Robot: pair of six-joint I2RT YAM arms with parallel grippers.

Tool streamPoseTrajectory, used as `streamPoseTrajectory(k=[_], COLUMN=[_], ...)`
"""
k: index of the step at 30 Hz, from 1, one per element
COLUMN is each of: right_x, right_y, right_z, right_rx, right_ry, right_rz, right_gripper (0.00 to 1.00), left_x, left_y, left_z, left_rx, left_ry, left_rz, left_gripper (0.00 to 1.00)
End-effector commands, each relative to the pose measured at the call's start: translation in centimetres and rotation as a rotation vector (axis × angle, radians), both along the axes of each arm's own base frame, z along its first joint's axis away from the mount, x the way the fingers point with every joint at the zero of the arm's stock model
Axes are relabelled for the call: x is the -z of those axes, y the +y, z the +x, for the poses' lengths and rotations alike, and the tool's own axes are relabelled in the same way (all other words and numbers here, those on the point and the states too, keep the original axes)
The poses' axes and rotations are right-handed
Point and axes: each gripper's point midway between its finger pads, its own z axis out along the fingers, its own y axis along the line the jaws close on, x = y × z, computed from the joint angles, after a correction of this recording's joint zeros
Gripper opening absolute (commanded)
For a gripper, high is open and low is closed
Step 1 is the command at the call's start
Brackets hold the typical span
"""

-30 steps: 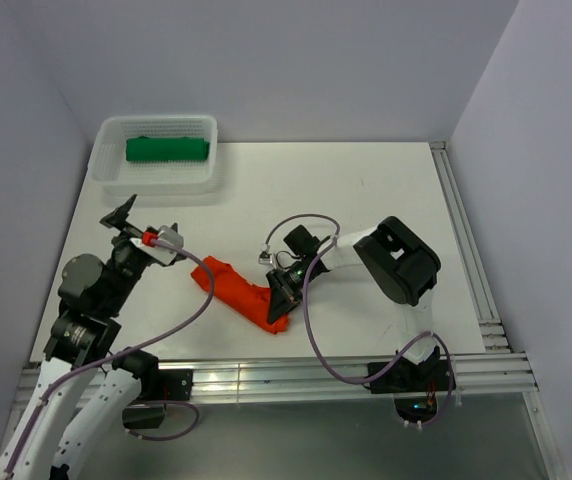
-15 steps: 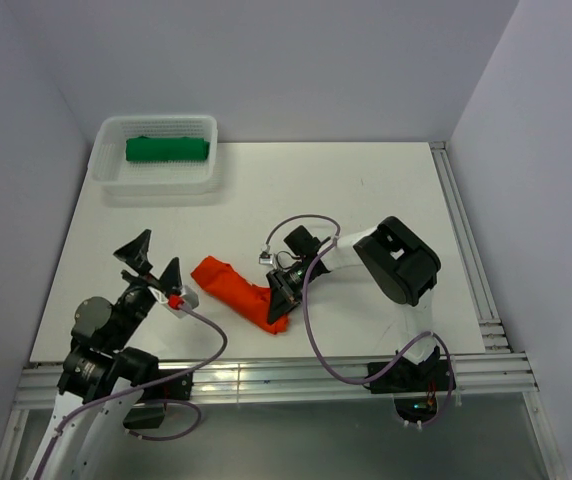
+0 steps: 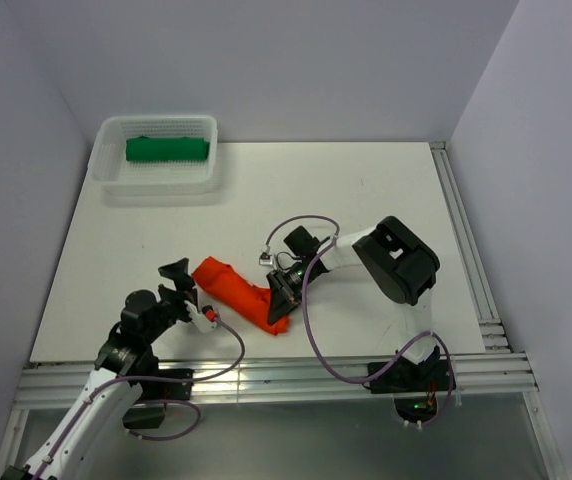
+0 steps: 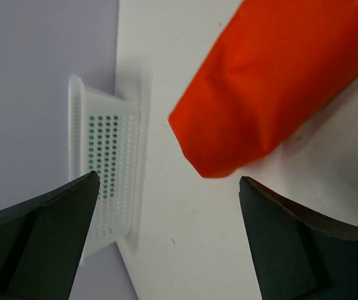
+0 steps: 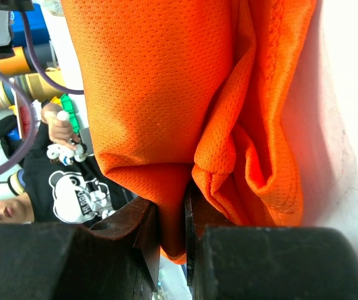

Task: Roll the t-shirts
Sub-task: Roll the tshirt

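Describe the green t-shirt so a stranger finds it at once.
Start at the white table; a white mesh basket sits at its far left corner. The green t-shirt lies rolled inside it, unlike the orange t-shirt out on the tabletop.

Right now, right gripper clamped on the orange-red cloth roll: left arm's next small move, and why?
Probably ease the open left gripper forward over the free end of the rolled orange-red cloth t-shirt and close. The right gripper pinches the other end; the free end lies just ahead, ungripped.
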Motion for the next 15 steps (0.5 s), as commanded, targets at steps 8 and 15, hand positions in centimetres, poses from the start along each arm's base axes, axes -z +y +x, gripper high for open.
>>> streamPoseTrajectory(k=[8,15], right_x=[0.1,-0.3], right_y=[-0.7,-0.3], right_z=[-0.2,0.0], right_rx=[-0.026,-0.027], right_ry=[0.014,0.014], right_rz=[-0.038,-0.017], right_gripper=[0.00,0.00], left_x=[-0.9,0.9], left_y=[-3.9,-3.6], left_z=[-0.2,-0.7], left_rx=[0.248,0.257], left_ry=[-0.110,0.153], left_rz=[0.038,0.109], left_gripper=[1.00,0.98])
